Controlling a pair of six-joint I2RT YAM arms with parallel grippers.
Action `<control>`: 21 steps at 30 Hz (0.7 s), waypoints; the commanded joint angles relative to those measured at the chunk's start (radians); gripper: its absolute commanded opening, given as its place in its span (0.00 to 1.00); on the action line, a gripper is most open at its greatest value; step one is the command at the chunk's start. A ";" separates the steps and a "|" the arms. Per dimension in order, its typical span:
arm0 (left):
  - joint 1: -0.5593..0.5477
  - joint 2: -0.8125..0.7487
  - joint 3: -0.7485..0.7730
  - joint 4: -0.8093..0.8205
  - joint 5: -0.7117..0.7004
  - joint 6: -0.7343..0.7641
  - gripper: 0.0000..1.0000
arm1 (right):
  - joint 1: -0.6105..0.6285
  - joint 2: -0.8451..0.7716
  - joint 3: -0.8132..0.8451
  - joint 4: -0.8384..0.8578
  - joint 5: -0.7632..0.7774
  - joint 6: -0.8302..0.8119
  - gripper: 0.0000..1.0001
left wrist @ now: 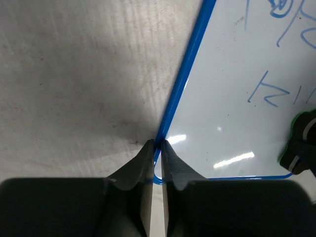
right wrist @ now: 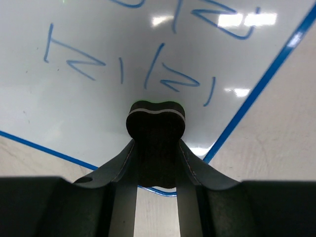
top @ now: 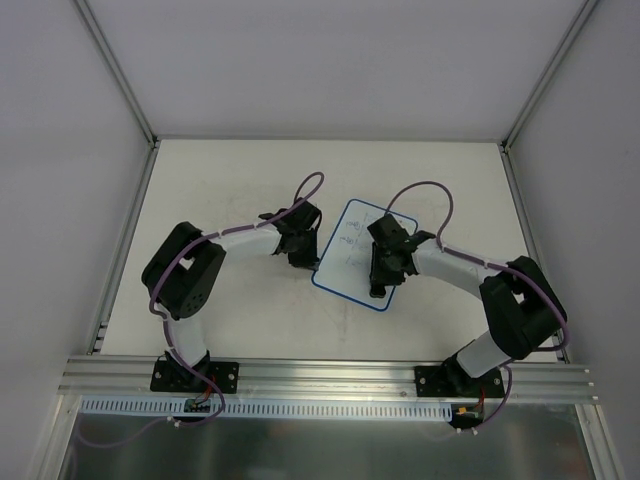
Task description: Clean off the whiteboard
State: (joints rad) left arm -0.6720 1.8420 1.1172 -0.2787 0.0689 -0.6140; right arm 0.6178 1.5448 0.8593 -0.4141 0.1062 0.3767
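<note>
At whiteboard (left wrist: 224,143) edge, left end effector (left wrist: 157,144)

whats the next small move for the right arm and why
Probably sweep the eraser, held in the right gripper, forward over the blue marks. It sits near the edge of the whiteboard, the writing is unwiped, and the left gripper pinches the rim.

This is a robotics lab test cell: plain white panels (top: 330,60) and aluminium posts (top: 115,70) box in a pale worktop (top: 220,180), with a cabled left arm (top: 190,270) and right arm (top: 505,300) bolted to a slotted aluminium rail (top: 320,375).
</note>
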 commanded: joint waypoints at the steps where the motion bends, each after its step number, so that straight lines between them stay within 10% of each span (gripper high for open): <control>1: 0.009 0.039 -0.066 -0.185 -0.072 0.010 0.11 | 0.059 0.061 0.032 -0.095 -0.095 -0.035 0.00; 12: 0.006 0.052 -0.074 -0.185 -0.072 0.017 0.27 | 0.108 0.115 0.190 -0.083 -0.028 -0.160 0.00; 21: 0.006 0.077 -0.117 -0.186 -0.098 0.020 0.00 | 0.149 0.310 0.397 -0.072 -0.016 -0.222 0.00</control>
State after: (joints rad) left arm -0.6601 1.8210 1.0920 -0.3130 0.0624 -0.6186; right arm 0.7578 1.8141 1.2011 -0.4755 0.0723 0.1925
